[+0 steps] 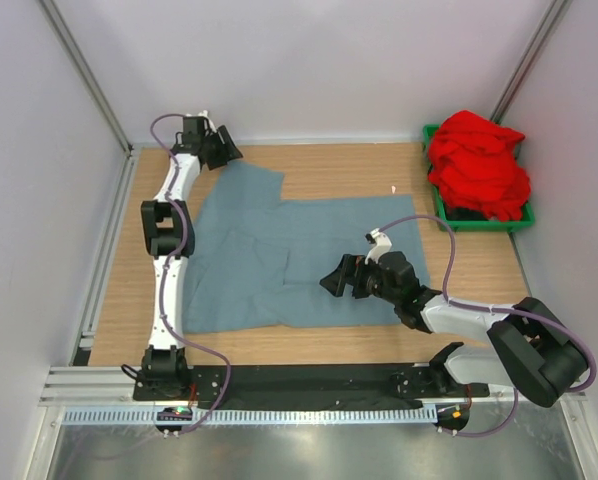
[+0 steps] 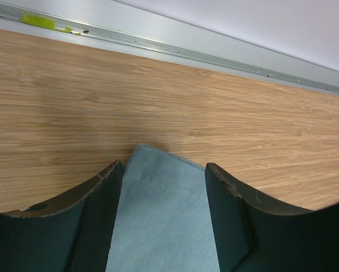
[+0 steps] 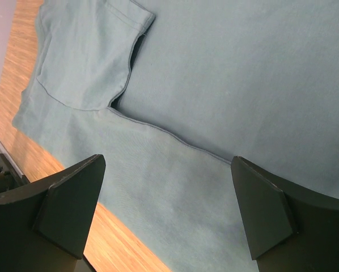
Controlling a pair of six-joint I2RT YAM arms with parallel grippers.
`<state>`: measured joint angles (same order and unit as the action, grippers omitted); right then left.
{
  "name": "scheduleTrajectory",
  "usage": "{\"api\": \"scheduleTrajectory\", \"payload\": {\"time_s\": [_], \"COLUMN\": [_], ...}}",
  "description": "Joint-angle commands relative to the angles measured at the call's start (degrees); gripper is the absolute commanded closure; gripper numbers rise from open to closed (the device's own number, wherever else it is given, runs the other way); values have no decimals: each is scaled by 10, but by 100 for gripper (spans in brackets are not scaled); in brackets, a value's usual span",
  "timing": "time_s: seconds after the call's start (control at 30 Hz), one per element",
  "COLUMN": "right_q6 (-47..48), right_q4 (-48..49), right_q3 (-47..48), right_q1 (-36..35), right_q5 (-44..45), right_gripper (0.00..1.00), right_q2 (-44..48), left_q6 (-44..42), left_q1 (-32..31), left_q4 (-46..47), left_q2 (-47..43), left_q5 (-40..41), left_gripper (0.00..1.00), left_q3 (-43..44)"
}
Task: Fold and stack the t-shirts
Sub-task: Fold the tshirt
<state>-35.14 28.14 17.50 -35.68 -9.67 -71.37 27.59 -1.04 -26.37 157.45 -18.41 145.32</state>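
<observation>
On the wooden bench (image 1: 329, 165), mid-field: grey-blue shirt (image 1: 249, 270) spread flat, one layer folded over along a seam. Its long axis runs left to right across the bench. One flap juts out toward the far left corner. Cannot tell which end is the collar. In the right wrist view a short sleeve (image 3: 84, 62) lies flat against the body of the shirt (image 3: 243, 85).

Far right corner: red shirt (image 1: 479, 165) heaped in a green bin (image 1: 489, 226), well apart from the grey-blue one.

Left arm: stretched almost straight from its base along the left edge of the bench, wrist tipped down at the far left corner. Left fingers (image 1: 219, 148) (image 2: 101, 192) stand partly apart, one on each side of the flap's tip (image 2: 164, 215), with cloth lying flat between them. Cannot tell if they touch it. A metal rail (image 2: 215, 48) runs beyond.

Right arm: elbow folded out at the near right, forearm reaching left, low over the near half of the shirt. Right fingers (image 1: 341, 277) (image 3: 73, 192) are spread wide and hold nothing, with cloth beneath.
</observation>
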Motion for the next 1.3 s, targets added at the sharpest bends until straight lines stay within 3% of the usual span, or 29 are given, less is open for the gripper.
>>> {"api": "scheduleTrajectory", "payload": {"time_s": [0.0, 0.2, 0.3, 0.33, 0.37, 0.57, 1.0, 1.17, 1.27], "right_q6": [-4, -6, -7, -7, -8, -8, -6, 5, 23], "right_q4": [42, 46, 49, 51, 53, 57, 56, -82, -237], "right_q3": [-1, -3, -4, -4, -7, -7, -23, 66, 172], "right_q1": [-3, -3, -1, -2, -2, 1, 2, 3, 4], "right_q5": [10, 11, 11, 11, 11, 11, 25, 69, 185], "right_gripper": [0, 0, 0, 0, 0, 0, 0, 0, 0], "right_q2": [14, 15, 16, 16, 16, 13, 54, 60, 78], "left_q6": [-22, -31, -33, -34, -34, -44, -43, -58, -71], "left_q1": [-16, -21, -21, -22, -22, -24, -27, -39, -53], "left_q4": [-32, -33, -32, -32, -32, -38, -160, -244, -282], "left_q2": [-5, -4, -4, -3, -4, -33, -227, -294, -358], "left_q5": [7, 10, 17, 19, 22, 25, 70, 82, 114], "left_gripper": [39, 57, 83, 98, 100, 100, 100, 100, 100], "left_q3": [-14, -14, -12, -11, -11, -24, -138, -192, -251]}}
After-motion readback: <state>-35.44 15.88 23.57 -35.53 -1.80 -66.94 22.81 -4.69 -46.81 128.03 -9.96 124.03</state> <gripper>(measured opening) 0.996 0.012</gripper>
